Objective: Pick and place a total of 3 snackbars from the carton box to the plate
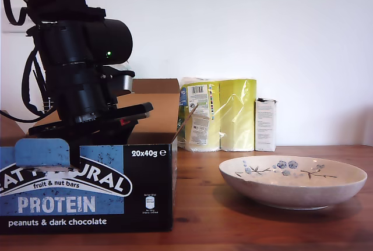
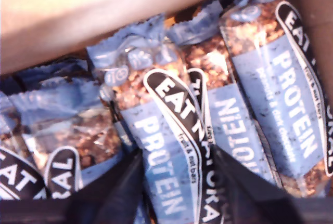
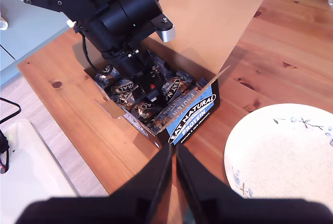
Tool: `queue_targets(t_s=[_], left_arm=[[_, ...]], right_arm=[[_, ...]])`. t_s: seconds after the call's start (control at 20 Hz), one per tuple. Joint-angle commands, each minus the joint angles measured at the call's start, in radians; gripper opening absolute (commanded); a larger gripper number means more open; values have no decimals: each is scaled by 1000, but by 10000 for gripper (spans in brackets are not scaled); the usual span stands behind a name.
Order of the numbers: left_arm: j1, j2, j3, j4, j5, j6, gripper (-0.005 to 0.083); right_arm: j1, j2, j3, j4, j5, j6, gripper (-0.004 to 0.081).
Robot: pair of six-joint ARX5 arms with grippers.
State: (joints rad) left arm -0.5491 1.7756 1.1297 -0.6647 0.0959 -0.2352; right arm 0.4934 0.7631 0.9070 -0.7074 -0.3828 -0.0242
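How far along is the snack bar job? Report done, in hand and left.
Done: nothing; the plate holds no bars. In hand: my first gripper is down in the carton box, open fingers either side of one snack bar. My second gripper hangs shut above the table. Left: all the bars.

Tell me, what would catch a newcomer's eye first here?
A bulky black arm reaching down into the carton box at the exterior view's left. Inside, my first end effector straddles one of the blue-wrapped snackbars packed side by side. At that view's right sits the plate, painted with blue flowers and empty so far.
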Motion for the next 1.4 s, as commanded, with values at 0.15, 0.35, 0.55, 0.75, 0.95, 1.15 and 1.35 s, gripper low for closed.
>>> queue_targets(t_s=[0.15, 0.35, 0.55, 0.75, 0.95, 1.15, 1.35], left_arm=[[4, 48, 31, -38, 79, 9, 155], [6, 47, 130, -140, 135, 86, 156], [6, 42, 253, -283, 119, 86, 156], [-6, 23, 413, -449, 67, 87, 156], [-40, -16, 544, -473, 46, 87, 156], [-135, -28, 574, -300, 53, 86, 156], [-243, 4, 574, -64, 53, 85, 156]], right_arm=[[5, 0, -9, 6, -1, -3, -13], [5, 0, -9, 5, -1, -8, -13], [5, 0, -9, -2, 0, -33, -13], [3, 0, -9, -1, 0, -37, -13], [2, -3, -9, -14, 1, -37, -13], [1, -34, -9, -60, 22, -40, -13], [1, -125, -9, -126, 83, -35, -13]])
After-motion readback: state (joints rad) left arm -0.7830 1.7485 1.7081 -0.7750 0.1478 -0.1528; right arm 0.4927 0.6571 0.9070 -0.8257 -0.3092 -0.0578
